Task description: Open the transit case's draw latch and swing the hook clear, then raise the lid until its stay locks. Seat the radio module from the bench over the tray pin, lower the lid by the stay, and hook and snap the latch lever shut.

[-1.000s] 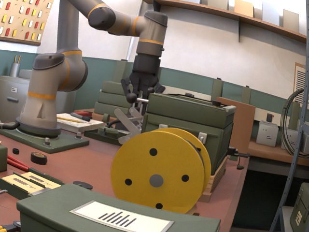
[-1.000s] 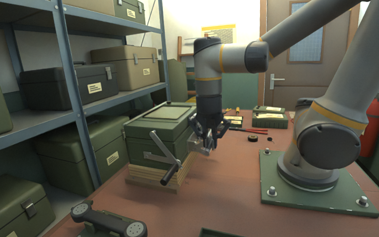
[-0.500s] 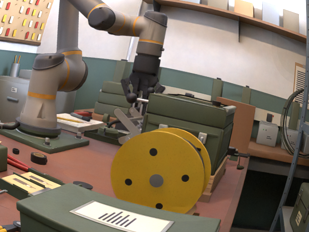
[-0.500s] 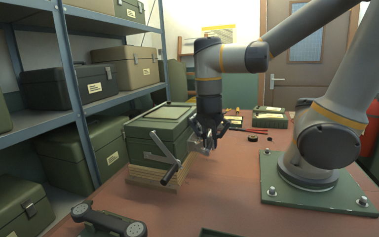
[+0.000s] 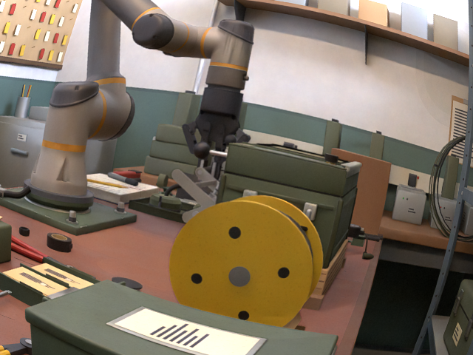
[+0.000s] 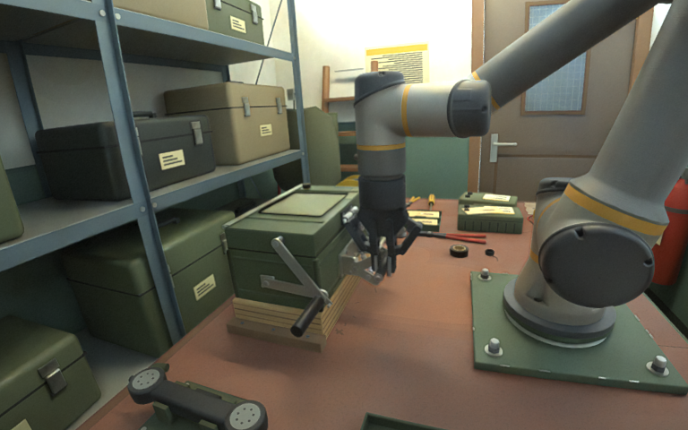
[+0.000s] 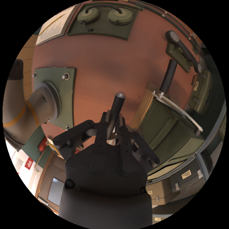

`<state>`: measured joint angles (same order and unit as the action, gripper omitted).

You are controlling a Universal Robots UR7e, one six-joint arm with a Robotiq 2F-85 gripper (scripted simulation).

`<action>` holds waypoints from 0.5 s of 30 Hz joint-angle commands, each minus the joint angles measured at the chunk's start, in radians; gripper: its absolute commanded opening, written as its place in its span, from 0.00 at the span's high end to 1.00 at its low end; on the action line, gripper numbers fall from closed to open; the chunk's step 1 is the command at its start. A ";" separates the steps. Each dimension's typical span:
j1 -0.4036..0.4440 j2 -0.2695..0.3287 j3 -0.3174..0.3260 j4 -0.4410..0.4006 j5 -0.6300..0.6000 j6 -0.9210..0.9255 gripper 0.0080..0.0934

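My gripper (image 6: 381,259) hangs at the front face of the green transit case (image 6: 294,238), which sits on a wooden pallet with its lid down. The grey latch lever (image 6: 361,263) sticks out from the case front under the fingers. In the wrist camera a dark handle bar (image 7: 115,111) runs between my fingers (image 7: 113,130). A lid stay with a black grip (image 6: 299,291) slants down the case's side. The radio module is not clearly identifiable. My gripper is open around the dark handle bar.
A big yellow cable reel (image 5: 244,261) stands in front of the case in the side camera. The arm's base plate (image 6: 568,334) is on the bench. A field telephone (image 6: 195,400), tape roll (image 6: 459,250), red pliers (image 6: 456,236) and small green boxes (image 6: 489,218) lie around. Shelving with cases (image 6: 152,152) stands beside the bench.
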<state>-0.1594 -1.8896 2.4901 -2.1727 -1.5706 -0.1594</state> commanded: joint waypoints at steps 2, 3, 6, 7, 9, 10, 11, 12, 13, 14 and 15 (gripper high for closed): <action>0.000 0.001 0.004 -0.005 0.000 0.000 1.00; -0.001 0.001 0.007 -0.007 0.000 -0.001 1.00; -0.002 0.002 0.014 -0.017 0.000 -0.001 1.00; -0.002 0.003 0.017 -0.020 0.000 -0.002 1.00; -0.002 0.005 0.023 -0.028 0.000 -0.002 1.00; -0.003 0.006 0.026 -0.032 0.000 -0.003 1.00; -0.003 0.007 0.029 -0.036 0.000 -0.003 1.00; -0.003 0.008 0.032 -0.040 0.000 -0.003 1.00; -0.003 0.010 0.035 -0.045 0.000 -0.003 1.00; -0.004 0.011 0.038 -0.049 0.000 -0.004 1.00; -0.004 0.013 0.041 -0.054 0.000 -0.004 1.00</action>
<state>-0.1633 -1.8767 2.5319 -2.2277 -1.5706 -0.1634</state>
